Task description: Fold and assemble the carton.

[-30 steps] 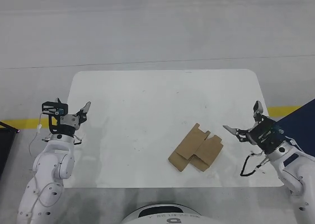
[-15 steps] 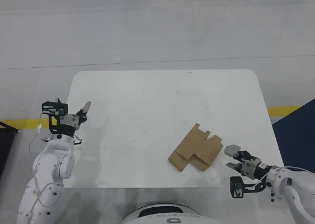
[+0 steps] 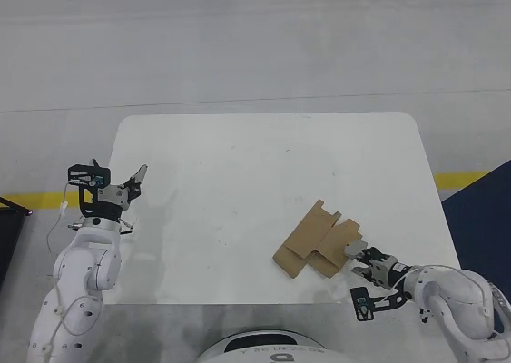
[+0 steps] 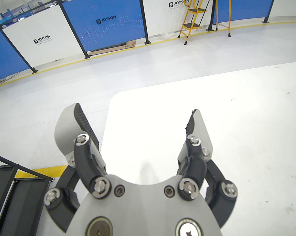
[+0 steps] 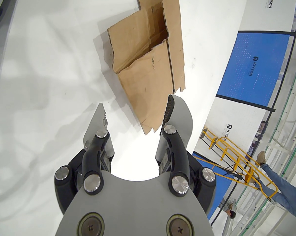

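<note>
flat carton [image 3: 311,238] lies diagonal, near-left to far-right.

We see a white table [image 3: 264,163] w/ rounded corners on a pale grey floor [image 3: 237,54]. A yellow floor line [image 3: 459,179] runs past it. Blue & white partition panels [image 4: 101,25] ring the room; a yellow step ladder [image 4: 199,8] stands by them.

White table [image 3: 255,172], rounded corners; flattened brown carton [image 3: 317,240] lies on its near right part, just short of the near edge. Right gripper [image 3: 358,255] sits at the carton's near right corner, fingers apart; whether a tip touches the cardboard cannot be told. Left gripper [image 3: 117,177] is at the table's left edge, fingers spread, well apart from the carton. Yellow floor line [image 3: 19,198] runs off left of the table.
</note>
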Available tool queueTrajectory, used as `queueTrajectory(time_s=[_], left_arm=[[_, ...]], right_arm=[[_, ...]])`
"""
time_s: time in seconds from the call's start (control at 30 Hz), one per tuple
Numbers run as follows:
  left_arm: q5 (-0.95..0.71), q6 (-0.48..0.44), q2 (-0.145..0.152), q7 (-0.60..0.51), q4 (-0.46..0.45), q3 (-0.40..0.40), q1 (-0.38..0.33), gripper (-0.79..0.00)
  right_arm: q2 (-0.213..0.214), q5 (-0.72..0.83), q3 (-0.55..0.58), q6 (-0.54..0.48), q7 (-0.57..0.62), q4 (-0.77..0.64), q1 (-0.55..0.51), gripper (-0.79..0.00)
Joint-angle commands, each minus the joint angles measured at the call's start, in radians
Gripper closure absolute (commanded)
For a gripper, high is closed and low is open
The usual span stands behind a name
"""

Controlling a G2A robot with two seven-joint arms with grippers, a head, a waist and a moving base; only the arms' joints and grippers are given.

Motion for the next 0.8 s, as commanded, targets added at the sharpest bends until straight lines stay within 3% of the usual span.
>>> queueTrajectory(time_s=[0.0, 0.23, 0.27, 0.37, 0.57, 0.77], left_arm=[[0.0, 0.0, 0.0, 0.0, 0.0, 0.0, 0.0, -0.785], [0.0, 0.0, 0.0, 0.0, 0.0, 0.0, 0.0, -0.785], [0.0, 0.0, 0.0, 0.0, 0.0, 0.0, 0.0, -0.785], [0.0, 0.0, 0.0, 0.0, 0.0, 0.0, 0.0, -0.785], [0.0, 0.0, 0.0, 0.0, 0.0, 0.0, 0.0, -0.785], [0.0, 0.0, 0.0, 0.0, 0.0, 0.0, 0.0, -0.785]], right_arm=[[0.001, -0.005, -0.022, -0.002, 0.01, 0.012, 0.019, -0.511], [0.002, 0.019, -0.08, 0.004, 0.041, 0.054, 0.079, -0.336], [0.002, 0.021, -0.088, 0.006, 0.046, 0.059, 0.086, -0.283], [0.002, 0.041, -0.102, 0.012, 0.059, 0.072, 0.107, 0.0], [0.0, 0.112, -0.075, 0.107, 0.097, 0.022, 0.117, 0.0], [-0.003, 0.099, 0.006, 0.344, 0.206, -0.116, 0.08, 0.0]])
